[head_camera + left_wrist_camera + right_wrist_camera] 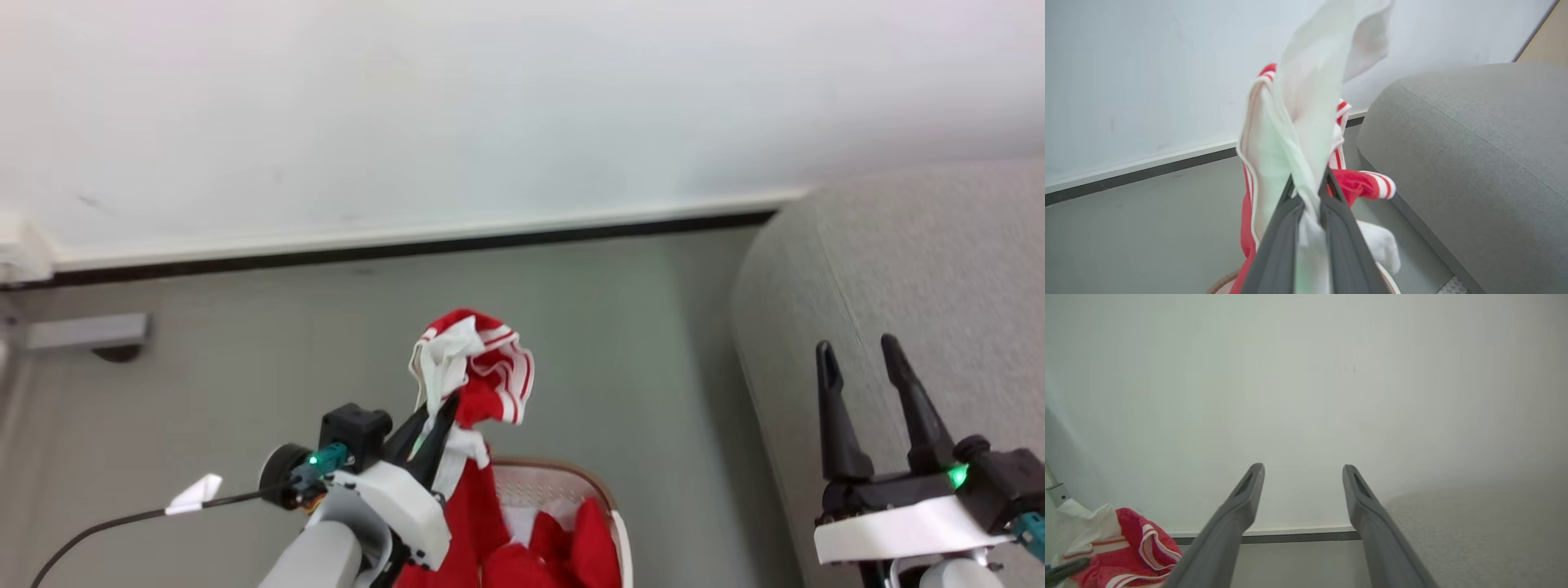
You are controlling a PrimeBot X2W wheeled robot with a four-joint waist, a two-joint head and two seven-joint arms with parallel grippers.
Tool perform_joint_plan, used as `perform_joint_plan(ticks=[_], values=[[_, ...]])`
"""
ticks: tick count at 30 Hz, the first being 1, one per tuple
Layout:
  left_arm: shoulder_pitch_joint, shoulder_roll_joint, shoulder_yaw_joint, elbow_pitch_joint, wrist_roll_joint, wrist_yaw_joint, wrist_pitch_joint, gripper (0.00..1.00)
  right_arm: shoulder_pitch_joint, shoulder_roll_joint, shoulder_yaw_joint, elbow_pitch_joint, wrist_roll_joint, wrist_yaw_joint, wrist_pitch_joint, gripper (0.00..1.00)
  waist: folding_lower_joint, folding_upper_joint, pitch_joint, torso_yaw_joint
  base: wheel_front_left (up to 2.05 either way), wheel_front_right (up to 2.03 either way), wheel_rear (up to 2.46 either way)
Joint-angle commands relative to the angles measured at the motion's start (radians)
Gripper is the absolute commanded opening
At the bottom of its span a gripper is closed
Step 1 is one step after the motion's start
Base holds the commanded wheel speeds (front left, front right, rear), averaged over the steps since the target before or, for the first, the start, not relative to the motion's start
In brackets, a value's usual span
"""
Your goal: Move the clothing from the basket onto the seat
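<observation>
Since the left pincer (441, 412) is clamped on a fold of the red-and-white garment (478, 367), the cloth bunches above its tips. The rest hangs below it into the basket (602, 490), whose rim sits just under the wrist. In the left wrist view, white fabric is squeezed between the jaws and flops over them, so I read the grip as taken on a white panel.

More red clothing (563, 547) lies in the basket beneath this pincer. I judge the task early: one piece in hand, none on the part of the seat (914, 269) I can see. The seat lies well apart, to this pincer's right.

The right pincer (857, 347) is spread wide and empty over the seat's rounded edge, presumably parked clear of the path.

Next I'd want height so the tail clears the rim before swinging right. The risk there is a snag.
</observation>
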Motion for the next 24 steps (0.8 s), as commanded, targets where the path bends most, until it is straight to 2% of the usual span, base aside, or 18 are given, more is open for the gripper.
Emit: perform_joint_plan(ticks=[1,9,24], values=[[0.017,0.012,0.000,-0.039,-0.014,0.002,-0.001,0.00,0.021,-0.002,0.002,0.007,0.000,-0.002,0.001,1.00,0.0002,0.0000,-0.059,0.051,0.00,0.00,0.00],[0.006,0.030,-0.008,-0.221,-0.073,0.002,0.017,0.00,0.060,-0.002,0.031,0.019,0.013,-0.002,0.001,1.00,0.0002,0.0000,-0.119,0.076,0.00,0.00,0.00],[-0.028,0.049,0.024,-0.604,-0.133,0.050,0.199,0.00,0.087,-0.002,0.107,0.031,0.024,-0.002,0.001,1.00,0.0002,0.0000,-0.155,0.097,0.00,0.00,0.00]])
